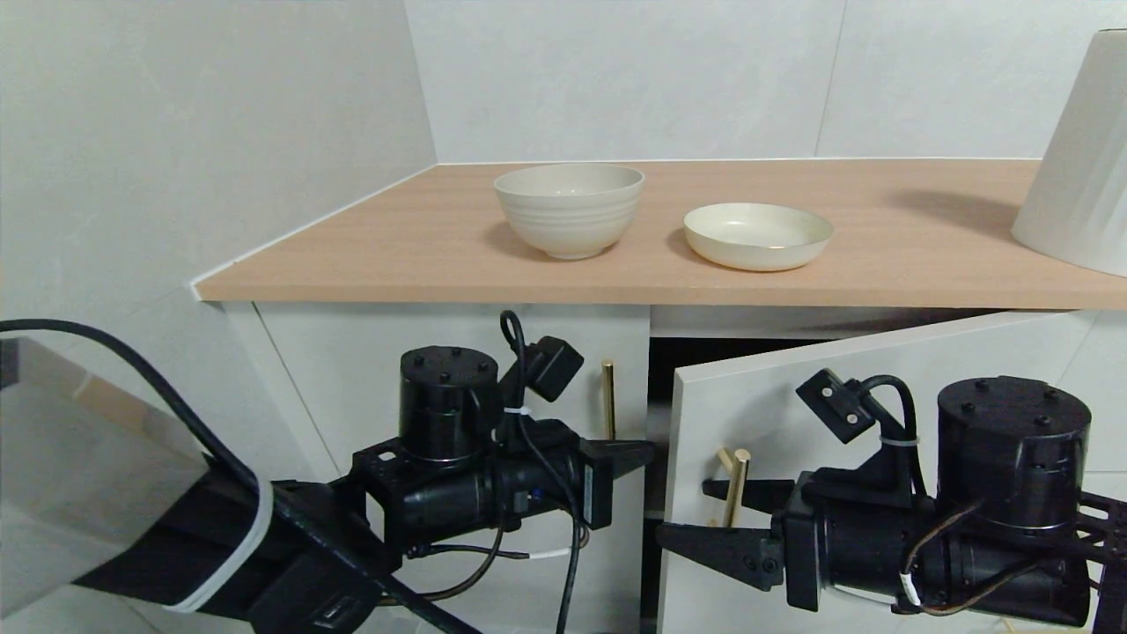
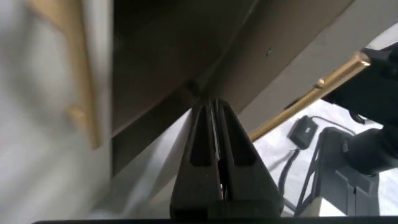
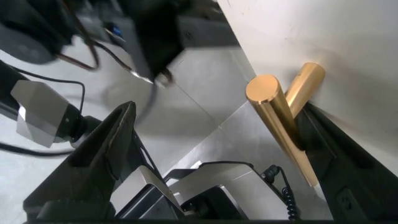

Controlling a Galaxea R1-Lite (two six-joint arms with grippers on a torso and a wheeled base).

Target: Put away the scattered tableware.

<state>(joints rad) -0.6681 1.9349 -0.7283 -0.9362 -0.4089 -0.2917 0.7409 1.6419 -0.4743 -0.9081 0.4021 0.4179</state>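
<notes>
Bowl [image 1: 569, 210] and plate [image 1: 757, 234] sit upper centre on the counter [image 1: 916, 238]. Your left claw [image 1: 638, 453] is closed. Your right claw [image 1: 682, 508] is open astride the handle [image 1: 736, 484]; pull askew and it could slip off.

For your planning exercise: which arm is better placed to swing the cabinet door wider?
Right: the right gripper, open, straddles the handle; the left gripper is shut beside the door.

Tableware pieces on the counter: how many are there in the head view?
2. The deep bowl stands on the wooden counter, left of middle; the shallow dish lies to its right, not touching it. Others may be hidden in the cabinet below.
</notes>
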